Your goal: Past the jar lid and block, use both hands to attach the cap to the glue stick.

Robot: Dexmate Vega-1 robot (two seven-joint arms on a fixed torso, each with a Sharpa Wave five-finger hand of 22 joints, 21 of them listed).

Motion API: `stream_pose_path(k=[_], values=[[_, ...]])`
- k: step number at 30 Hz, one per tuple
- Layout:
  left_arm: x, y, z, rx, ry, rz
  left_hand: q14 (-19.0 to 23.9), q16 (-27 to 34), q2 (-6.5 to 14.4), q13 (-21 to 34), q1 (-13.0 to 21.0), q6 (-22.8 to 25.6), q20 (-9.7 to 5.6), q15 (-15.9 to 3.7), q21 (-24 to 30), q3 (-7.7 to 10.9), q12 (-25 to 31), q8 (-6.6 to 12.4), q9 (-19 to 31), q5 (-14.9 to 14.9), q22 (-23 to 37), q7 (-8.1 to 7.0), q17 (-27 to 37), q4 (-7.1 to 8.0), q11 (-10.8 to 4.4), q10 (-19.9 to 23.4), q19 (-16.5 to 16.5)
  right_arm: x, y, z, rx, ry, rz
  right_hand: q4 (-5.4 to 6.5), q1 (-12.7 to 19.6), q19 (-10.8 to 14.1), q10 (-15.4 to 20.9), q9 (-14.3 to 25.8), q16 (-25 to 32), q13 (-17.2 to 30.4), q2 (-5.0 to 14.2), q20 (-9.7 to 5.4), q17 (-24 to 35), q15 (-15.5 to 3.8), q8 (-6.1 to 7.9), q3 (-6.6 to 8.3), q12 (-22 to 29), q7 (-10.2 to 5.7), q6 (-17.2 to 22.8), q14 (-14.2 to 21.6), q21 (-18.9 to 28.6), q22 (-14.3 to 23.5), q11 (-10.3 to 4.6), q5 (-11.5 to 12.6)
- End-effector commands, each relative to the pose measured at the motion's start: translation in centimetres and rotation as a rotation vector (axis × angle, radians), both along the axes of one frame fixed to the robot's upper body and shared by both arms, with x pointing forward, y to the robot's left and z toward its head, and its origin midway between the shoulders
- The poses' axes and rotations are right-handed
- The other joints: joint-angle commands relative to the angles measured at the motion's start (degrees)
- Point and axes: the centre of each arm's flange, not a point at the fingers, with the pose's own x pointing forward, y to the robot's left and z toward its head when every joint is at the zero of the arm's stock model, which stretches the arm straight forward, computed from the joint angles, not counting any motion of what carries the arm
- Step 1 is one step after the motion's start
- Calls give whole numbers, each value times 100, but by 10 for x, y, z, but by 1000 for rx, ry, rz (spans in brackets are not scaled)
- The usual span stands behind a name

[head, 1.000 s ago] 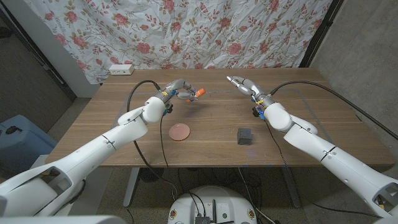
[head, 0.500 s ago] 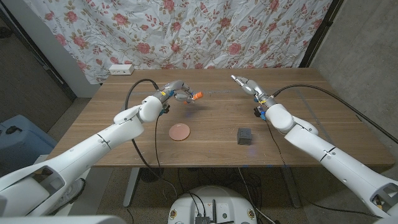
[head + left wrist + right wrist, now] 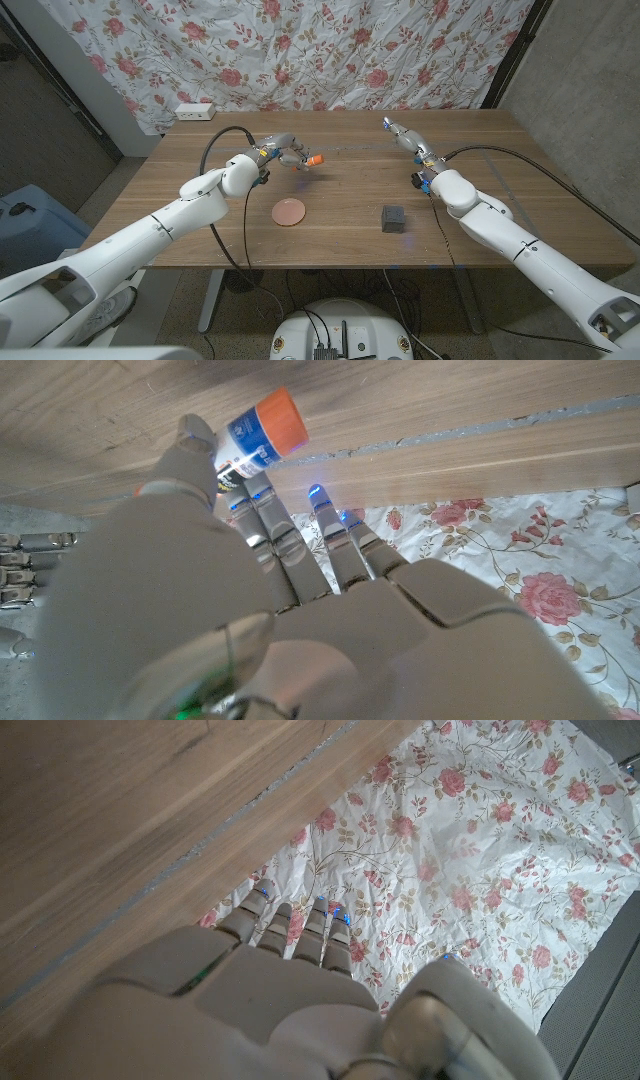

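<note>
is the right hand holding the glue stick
No, the glue stick with its orange end is held by the left hand, while the right hand is apart from it over the far side of the table.

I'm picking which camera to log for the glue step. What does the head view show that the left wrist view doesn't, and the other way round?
Head view alone: the pink jar lid, the dark block, the right hand and a white power strip. Left wrist view alone: the glue stick's blue and white label close up, with the fingers from behind. Both share the left hand holding the orange-ended glue stick, the wooden table and the floral cloth.
</note>
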Motion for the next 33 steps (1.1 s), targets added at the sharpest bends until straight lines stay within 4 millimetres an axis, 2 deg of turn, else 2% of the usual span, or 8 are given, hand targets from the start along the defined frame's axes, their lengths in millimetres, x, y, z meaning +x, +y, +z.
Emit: stream_pose_path(k=[1, 13, 27, 33], values=[[-2, -2, -2, 73, -9, 25, -19, 4, 72, 0, 33, -15, 17, -741, 11, 38, 31, 26, 12, 24, 12, 5, 6, 51, -29, 4, -27, 5, -14, -8, 116, 40, 38, 4, -26, 55, -86, 4, 22, 11, 4, -26, 1, 8, -27, -30, -9, -7, -86, 61, -12, 18, 14, 18], [1, -4, -6, 140, -16, 57, -28, 8, 88, 1, 16, -54, 6, -710, 13, 29, 33, 23, 14, 18, 13, -66, 8, 78, -31, -34, -31, 11, -23, -13, 182, 61, 73, 20, -64, 61, -55, 3, 25, 9, 8, -59, -1, -24, -10, -42, 28, 18, -124, 92, -19, 18, 37, 19], [6, -8, -11, 218, -10, 104, -99, -9, 80, 0, -69, -94, 18, -705, 0, -10, 23, 27, 14, 5, 13, -73, 9, 121, -27, -124, -87, 16, -25, -19, 235, 69, 99, 28, -89, 90, -36, 2, 16, 8, 18, -79, -7, -32, 24, -47, 49, 56, -92, 104, -18, 17, 35, 22], [8, -12, -14, 276, -21, 122, -128, -11, 85, 0, -112, -143, 15, -699, -3, -25, 24, 17, 14, 2, 13, -77, 9, 139, -27, -155, -111, 19, -28, -22, 264, 79, 110, 32, -99, 135, -40, 1, 13, 7, 29, -151, -10, -38, 32, -46, 53, 71, -91, 114, -9, 16, 59, 25]])
